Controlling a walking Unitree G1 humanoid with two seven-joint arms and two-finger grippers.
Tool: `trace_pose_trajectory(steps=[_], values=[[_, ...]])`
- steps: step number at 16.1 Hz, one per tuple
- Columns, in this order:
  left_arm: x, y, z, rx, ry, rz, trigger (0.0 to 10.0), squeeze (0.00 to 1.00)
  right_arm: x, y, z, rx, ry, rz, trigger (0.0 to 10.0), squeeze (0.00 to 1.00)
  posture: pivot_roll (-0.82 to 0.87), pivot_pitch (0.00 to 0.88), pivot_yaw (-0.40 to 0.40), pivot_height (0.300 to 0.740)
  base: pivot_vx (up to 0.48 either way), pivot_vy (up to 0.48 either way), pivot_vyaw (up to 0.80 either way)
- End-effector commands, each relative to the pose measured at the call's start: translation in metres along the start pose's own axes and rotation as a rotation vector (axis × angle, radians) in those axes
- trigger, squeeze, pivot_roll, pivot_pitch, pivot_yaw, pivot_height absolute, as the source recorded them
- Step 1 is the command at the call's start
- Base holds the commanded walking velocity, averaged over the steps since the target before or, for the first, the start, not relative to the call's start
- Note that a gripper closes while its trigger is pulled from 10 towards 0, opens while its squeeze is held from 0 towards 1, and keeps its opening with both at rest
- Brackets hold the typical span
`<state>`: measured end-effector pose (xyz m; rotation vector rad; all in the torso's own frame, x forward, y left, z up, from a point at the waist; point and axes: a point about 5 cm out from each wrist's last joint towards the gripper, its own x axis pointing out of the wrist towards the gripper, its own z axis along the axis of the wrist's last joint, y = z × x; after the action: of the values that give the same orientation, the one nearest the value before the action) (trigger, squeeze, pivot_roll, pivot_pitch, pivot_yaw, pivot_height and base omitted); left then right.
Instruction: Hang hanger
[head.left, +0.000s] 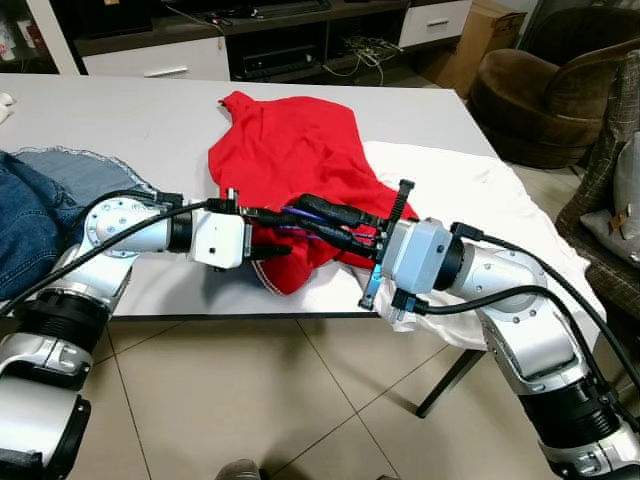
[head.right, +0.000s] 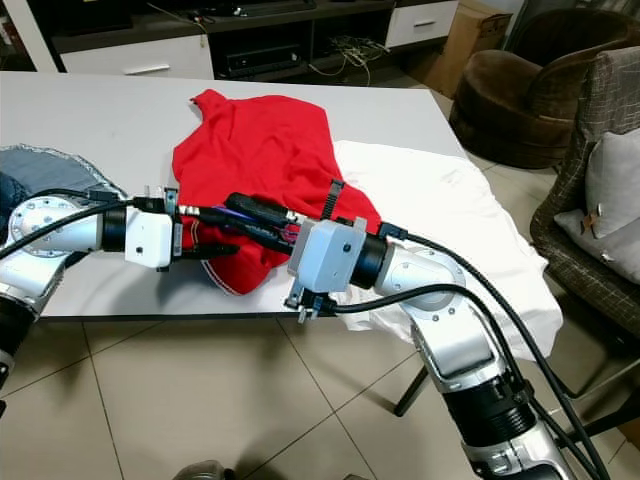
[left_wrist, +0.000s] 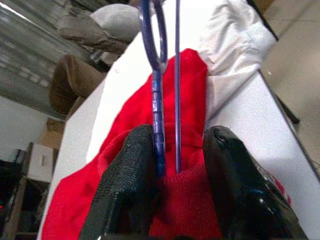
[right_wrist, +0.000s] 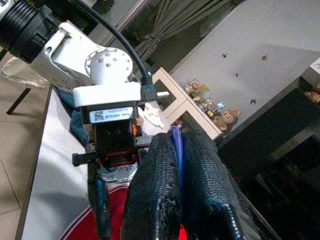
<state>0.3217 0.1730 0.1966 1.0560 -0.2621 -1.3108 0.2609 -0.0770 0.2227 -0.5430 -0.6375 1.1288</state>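
A red shirt (head.left: 290, 150) lies spread on the white table (head.left: 120, 110), its near hem at the front edge. Over that hem both grippers meet tip to tip. My right gripper (head.left: 305, 215) reaches in from the right and is shut on a thin purple hanger (right_wrist: 175, 137), which is pinched between its fingers. My left gripper (head.left: 268, 232) comes from the left and stands open. In the left wrist view the hanger's purple bars (left_wrist: 158, 100) and bunched red cloth sit between its fingers (left_wrist: 130, 165). Most of the hanger is hidden by the grippers and the shirt.
A white garment (head.left: 470, 200) drapes over the table's right corner. Blue jeans (head.left: 30, 200) lie at the left. A brown armchair (head.left: 540, 100) and a wicker chair (head.left: 610, 200) stand to the right, and a low media cabinet (head.left: 280, 50) stands behind the table. Tiled floor lies below.
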Motion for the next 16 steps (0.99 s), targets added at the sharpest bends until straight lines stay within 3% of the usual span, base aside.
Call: trace_pose_trajectory(steps=[1,2,10,16], values=[[0.0018,-0.0012,-0.0007,0.008,0.013,-0.053,3.6,0.0,0.0019,-0.0092,0.013,-0.064,-0.065,-0.02,10.0,0.0,0.09,0.003,-0.036,0.74,0.0,0.0,0.0],[0.0018,-0.0012,-0.0009,0.007,0.012,-0.062,0.0,0.0,0.0024,-0.0094,0.0134,-0.07,-0.069,-0.02,10.0,0.0,0.09,0.001,-0.035,0.74,0.0,0.0,0.0],[-0.0009,-0.0026,0.0036,0.006,-0.026,-0.11,0.0,0.0,0.0028,-0.0063,0.014,-0.113,-0.095,0.003,10.0,0.0,0.1,0.002,-0.037,0.74,0.0,0.0,0.0],[0.0046,-0.0054,0.0069,0.003,-0.067,-0.11,0.0,0.0,-0.0001,-0.0127,0.0086,-0.124,-0.071,-0.054,10.0,0.0,0.1,0.009,-0.04,0.74,0.0,0.0,0.0]])
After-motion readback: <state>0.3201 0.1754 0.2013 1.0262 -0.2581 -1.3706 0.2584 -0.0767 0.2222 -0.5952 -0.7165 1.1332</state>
